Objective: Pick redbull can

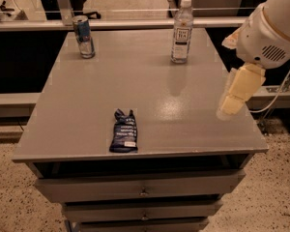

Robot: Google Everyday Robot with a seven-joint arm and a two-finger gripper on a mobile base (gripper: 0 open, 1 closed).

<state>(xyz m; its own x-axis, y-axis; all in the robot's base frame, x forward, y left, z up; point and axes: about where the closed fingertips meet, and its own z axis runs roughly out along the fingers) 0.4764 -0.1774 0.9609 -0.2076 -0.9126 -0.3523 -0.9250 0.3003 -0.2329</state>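
1. Camera view, gripper (229, 103): hangs from the white arm over the right edge of the table (150, 83), near the front. Nothing seen in it. Open or closed: cannot tell.
2. Can (83, 36): well apart from the gripper, clear across the top, by the far corner on the opposite side. Touches nothing but the table.
3. Bottle (182, 30): also at the far edge, much nearer the gripper than the can is, and taller. Packet (124, 131): flat by the front edge, below the straight line from gripper to can.
4. Step in hand, by judgement: the reach, barely begun. To do it well: travel high across the top, pass in front of the bottle rather than over it, come level with the can's middle, open wider than the can, then close on the side wall.
5. Can's pose: upright, long axis vertical, silver top up, base flat on the table. Round body, so probably no side better than another; a horizontal approach square to that axis looks safest against tipping.
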